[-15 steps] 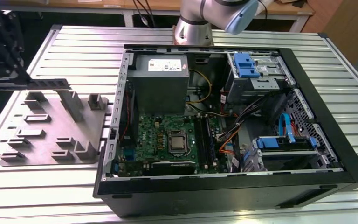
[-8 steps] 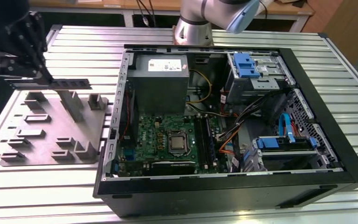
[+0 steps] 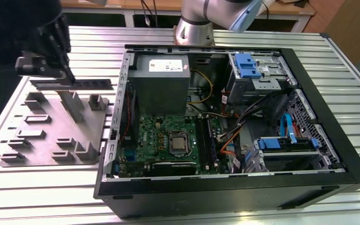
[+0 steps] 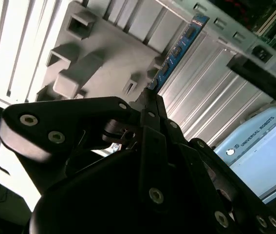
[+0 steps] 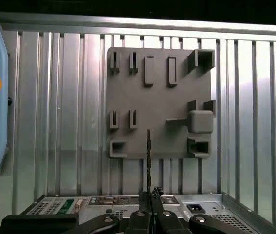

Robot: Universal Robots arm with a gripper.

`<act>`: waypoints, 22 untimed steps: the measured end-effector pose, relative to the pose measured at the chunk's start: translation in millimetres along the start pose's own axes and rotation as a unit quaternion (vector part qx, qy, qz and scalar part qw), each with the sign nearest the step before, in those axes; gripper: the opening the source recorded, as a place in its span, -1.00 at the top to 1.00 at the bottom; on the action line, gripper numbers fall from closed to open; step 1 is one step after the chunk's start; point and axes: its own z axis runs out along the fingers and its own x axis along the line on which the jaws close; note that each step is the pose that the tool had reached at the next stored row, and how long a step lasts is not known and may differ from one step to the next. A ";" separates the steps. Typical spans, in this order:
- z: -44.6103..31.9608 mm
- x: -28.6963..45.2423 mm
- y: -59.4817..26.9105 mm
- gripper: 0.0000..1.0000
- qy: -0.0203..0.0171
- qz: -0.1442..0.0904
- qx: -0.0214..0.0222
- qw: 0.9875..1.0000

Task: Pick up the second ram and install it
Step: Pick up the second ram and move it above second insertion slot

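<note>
Silver counter carries a grey plate and an open computer. Near the plate, the gripper pinches the second ram tight, likely so it cannot slip.

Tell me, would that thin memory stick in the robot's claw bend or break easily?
Probably stiff: the second ram juts straight from the gripper without sagging. Likely light, since a fingertip pinch holds it. Edge-on in the first wrist view it looks thin, so a sideways knock might damage it.
</note>
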 end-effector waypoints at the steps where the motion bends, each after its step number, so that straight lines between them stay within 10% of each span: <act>1: -0.1 0.0 -4.5 0.76 0.000 0.000 0.000 1.000; 22: -2.3 -0.5 -99.9 0.76 0.000 0.000 -0.001 1.000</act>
